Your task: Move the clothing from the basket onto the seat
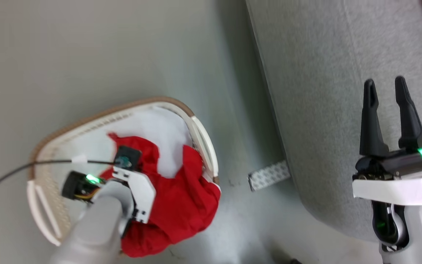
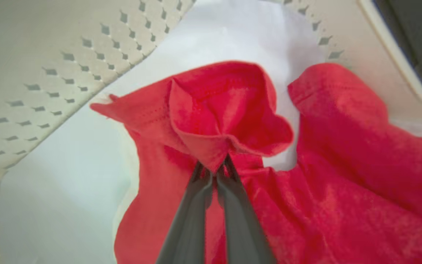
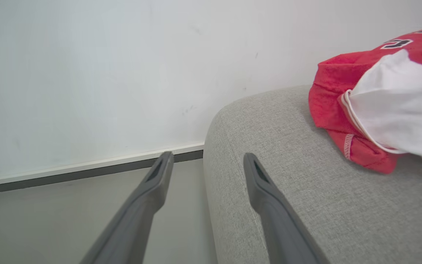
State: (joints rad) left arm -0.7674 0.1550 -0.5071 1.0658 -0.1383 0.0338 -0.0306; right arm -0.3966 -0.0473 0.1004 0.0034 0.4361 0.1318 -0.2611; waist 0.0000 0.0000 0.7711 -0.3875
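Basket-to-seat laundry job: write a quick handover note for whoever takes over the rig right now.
Left gripper: jaws shut on a fold of the red garment inside the basket; not yet lifted out.
Right gripper: open, empty, over the edge of the seat.
Done: one red-and-white garment lies on the seat.
Left: lift the held garment out, carry it to the seat, release. Leave the white sheet in the basket.
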